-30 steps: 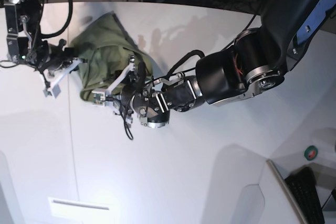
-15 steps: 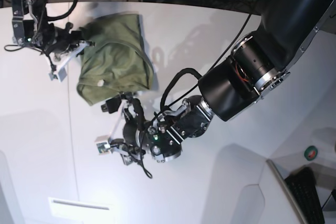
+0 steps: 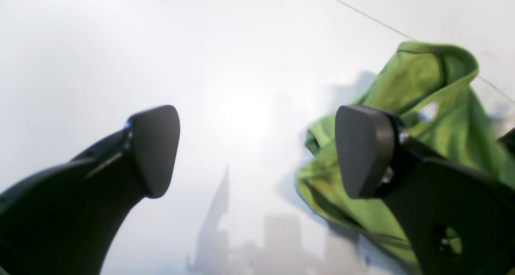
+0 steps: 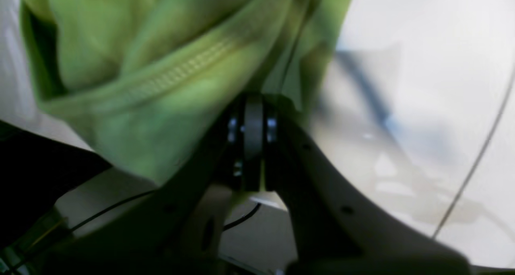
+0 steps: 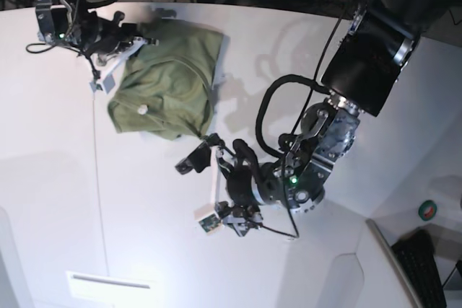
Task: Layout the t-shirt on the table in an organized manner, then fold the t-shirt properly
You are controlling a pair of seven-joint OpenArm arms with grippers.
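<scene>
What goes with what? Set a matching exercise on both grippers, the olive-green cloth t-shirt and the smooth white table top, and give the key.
1. left gripper
2. right gripper
3. olive-green cloth t-shirt
4. smooth white table top

a. crossed by a thin dark seam
b. shut on cloth
c. open, holding nothing
d. crumpled, one edge pinched

Pairs: 1-c, 2-b, 3-d, 4-a

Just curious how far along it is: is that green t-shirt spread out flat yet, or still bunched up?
Still bunched: the t-shirt lies rumpled and doubled over, one edge pinched in the right gripper.
</scene>
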